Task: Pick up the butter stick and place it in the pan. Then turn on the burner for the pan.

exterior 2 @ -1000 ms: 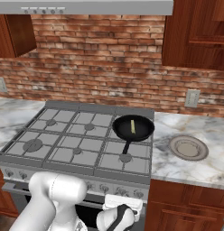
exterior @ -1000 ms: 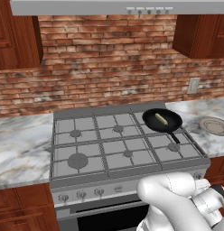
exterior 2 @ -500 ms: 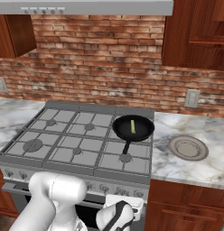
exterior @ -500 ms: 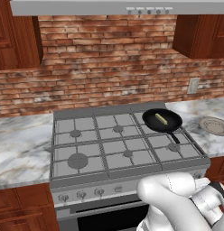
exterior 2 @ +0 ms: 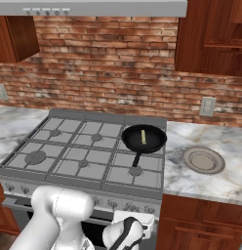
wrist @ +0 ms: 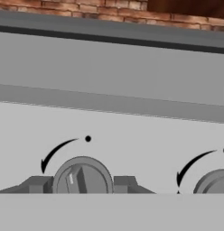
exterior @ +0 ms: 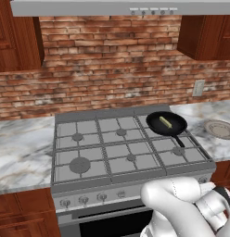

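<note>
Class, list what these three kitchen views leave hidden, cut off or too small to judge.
- Gripper, hand view: a grey band hides the lower part of its tips, so contact with the knob is unclear.
- Second knob, hand view: cropped at the right edge.
- Butter stick in the pan: too small to show any melting.
- Front knobs, left base view: the arm covers the right ones.

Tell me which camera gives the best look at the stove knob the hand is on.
The hand view: the knob sits close, low and left of centre, flanked by the hand's fingertips. Both base views show only small knobs along the stove front, partly hidden by the arm.
</note>
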Motion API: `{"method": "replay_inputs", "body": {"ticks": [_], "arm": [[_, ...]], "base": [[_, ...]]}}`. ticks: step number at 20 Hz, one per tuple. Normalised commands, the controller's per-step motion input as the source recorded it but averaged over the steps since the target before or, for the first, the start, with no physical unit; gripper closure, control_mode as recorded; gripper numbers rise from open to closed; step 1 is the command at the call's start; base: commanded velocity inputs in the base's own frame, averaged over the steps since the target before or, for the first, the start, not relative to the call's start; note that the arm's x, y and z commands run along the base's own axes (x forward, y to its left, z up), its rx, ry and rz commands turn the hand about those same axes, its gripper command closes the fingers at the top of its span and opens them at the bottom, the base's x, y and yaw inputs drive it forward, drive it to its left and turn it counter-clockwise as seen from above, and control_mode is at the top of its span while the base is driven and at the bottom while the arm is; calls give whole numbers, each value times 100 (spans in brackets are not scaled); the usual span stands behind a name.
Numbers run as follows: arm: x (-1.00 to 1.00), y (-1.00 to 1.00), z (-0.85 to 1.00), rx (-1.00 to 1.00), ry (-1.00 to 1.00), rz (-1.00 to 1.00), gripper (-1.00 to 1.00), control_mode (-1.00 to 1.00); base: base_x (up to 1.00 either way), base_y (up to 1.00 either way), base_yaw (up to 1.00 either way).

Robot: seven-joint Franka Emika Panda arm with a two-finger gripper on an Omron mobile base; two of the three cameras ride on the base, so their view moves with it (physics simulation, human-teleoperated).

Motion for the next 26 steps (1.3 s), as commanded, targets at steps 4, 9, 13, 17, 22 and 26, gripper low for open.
{"method": "replay_inputs", "body": {"ticks": [4,9,13,17,22,26], "arm": [[22,0,0,-20,3,0,100,-100],[25,0,0,-22,2,0,100,-100],[22,1,0,-24,1,0,100,-100],[18,3,0,-26,0,0,100,-100],[15,5,0,-30,0,0,100,-100],[16,7,0,-30,3,0,100,-100]], "base": [[0,0,0],[0,0,0],[0,0,0],[0,0,0],[0,0,0],[0,0,0]]}}
